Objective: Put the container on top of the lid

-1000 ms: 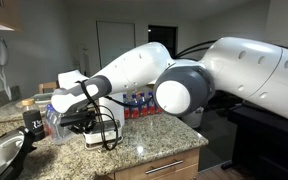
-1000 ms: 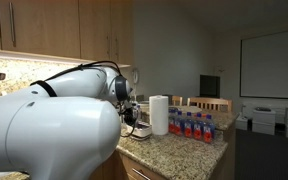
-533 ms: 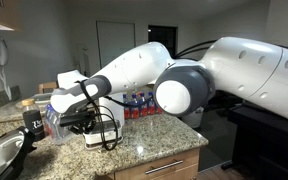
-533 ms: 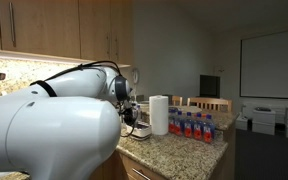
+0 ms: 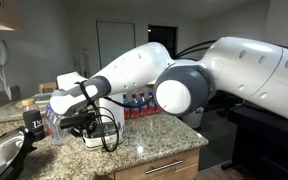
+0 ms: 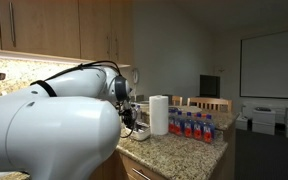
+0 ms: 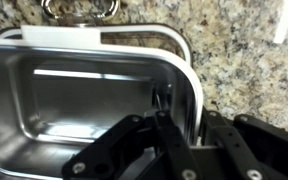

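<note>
Speckled granite surface point(image 7: 246, 60) in a kitchen carries the container point(image 7: 84, 90), a shallow tub with a white rim. On its right wall the tool point(image 7: 181, 118) is opening, one finger inside and one outside. A thin clear edge past the far rim may be the lid point(image 7: 169, 32). Beside a paper-towel roll point(image 6: 159, 114) stand water bottles point(image 6: 189, 125); their red-and-blue labels are too small to read.

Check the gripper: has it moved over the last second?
Only a slight move: the gripper, opening at the container wall, sits just as close to the paper towel roll.
</note>
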You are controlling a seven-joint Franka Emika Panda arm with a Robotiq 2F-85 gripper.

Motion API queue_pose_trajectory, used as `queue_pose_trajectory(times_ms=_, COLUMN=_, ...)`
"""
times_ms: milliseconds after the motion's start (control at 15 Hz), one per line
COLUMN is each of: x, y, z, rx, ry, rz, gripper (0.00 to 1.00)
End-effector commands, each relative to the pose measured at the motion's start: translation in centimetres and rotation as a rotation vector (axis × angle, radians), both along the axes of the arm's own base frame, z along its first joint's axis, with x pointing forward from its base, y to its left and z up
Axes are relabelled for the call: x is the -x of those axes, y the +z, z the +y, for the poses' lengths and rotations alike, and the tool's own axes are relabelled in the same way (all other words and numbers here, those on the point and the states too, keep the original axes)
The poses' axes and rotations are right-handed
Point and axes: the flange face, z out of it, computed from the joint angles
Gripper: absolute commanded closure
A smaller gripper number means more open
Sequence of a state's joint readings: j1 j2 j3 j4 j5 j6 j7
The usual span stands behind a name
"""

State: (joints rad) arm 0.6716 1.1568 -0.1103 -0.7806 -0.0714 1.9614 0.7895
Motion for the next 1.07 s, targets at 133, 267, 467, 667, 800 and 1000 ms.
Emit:
queue_pose_trajectory(times_ms=133, x=1.0, y=-0.4, z=-0.2, rx=0.012, ry=0.018, rz=0.048, gripper=0.29)
queue_pose_trajectory(times_ms=267, x=1.1, y=-0.3, z=-0.1, rx=0.013, ry=0.025, rz=0.047, gripper=0.16)
queue_pose_trajectory(times_ms=467, x=1.1, y=0.2, z=0.0, rx=0.016, ry=0.031, rz=0.034, gripper=0.02)
queue_pose_trajectory(times_ms=667, x=1.2, y=1.6, z=0.3, rx=0.003, ry=0.054, rz=0.023, gripper=0.00)
queue_pose_trajectory(times_ms=800, x=1.8, y=2.9, z=0.6, rx=-0.011, ry=0.093, rz=0.051, gripper=0.00)
queue_pose_trajectory(times_ms=1000, x=2.5, y=5.4, z=0.8, rx=-0.018, ry=0.161, rz=0.069, gripper=0.00)
